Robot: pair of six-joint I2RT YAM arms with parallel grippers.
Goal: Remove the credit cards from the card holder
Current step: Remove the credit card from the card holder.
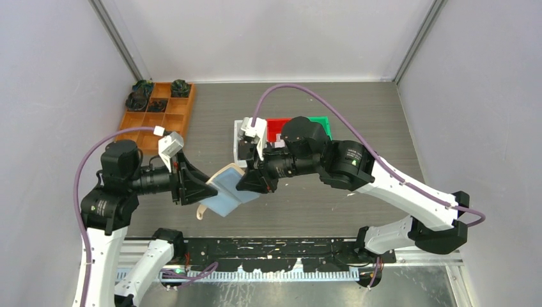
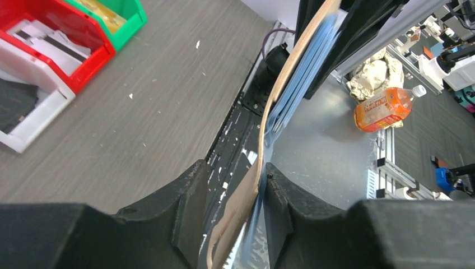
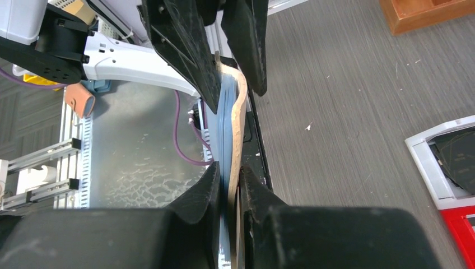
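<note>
Above the table [image 1: 364, 109], right hand [image 1: 247, 185] clamps the card holder [image 1: 225, 197] as left hand closes on it

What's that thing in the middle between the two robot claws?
The card holder. The right claw pinches one side of it and the left claw is closing on the other, seen in the top view.

The top camera hangs above and behind the arm bases, looking down from far off on the whole grey wood-grain surface [image 1: 211, 109]. The left wrist camera sits close behind the black two-fingered left hand [image 2: 235, 165] and faces along its fingers towards the right arm. The right wrist camera, just as close behind the black right hand [image 3: 229, 168], faces the opposite way. All three views share the tan-and-blue folding card holder [image 1: 227, 192]. Both wrist views also catch the white plastic bin [image 2: 39, 120].
</note>
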